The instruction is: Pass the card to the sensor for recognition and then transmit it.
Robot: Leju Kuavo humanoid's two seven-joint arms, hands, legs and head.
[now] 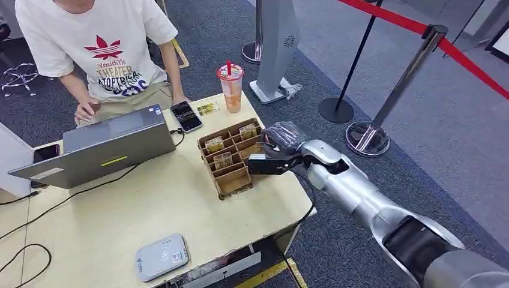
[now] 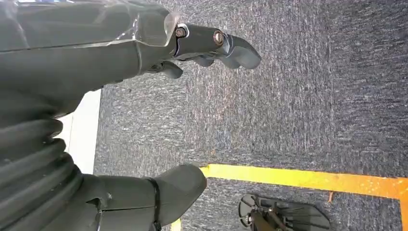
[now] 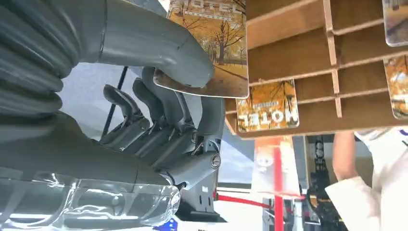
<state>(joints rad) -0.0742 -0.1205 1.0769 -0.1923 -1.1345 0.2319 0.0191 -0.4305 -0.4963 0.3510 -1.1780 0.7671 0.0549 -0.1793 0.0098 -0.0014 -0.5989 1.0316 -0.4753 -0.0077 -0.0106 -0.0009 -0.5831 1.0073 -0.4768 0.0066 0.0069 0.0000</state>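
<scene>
- card is pinched between right hand's thumb and fingers, beside the rack (hardly clear of it).
- thin grip could let it slip or snag a divider.
- left hand hangs spread, holding nothing.

Desk clutter and a seated person

A person in a white T-shirt is sitting at upper left behind a grey laptop; a phone is lying flat and an orange drink cup is standing near centre, stanchions at right.

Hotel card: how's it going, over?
Right robot hand pinching hotel card at the wooden rack. Left robot hand empty. Card reader unobstructed.
</scene>
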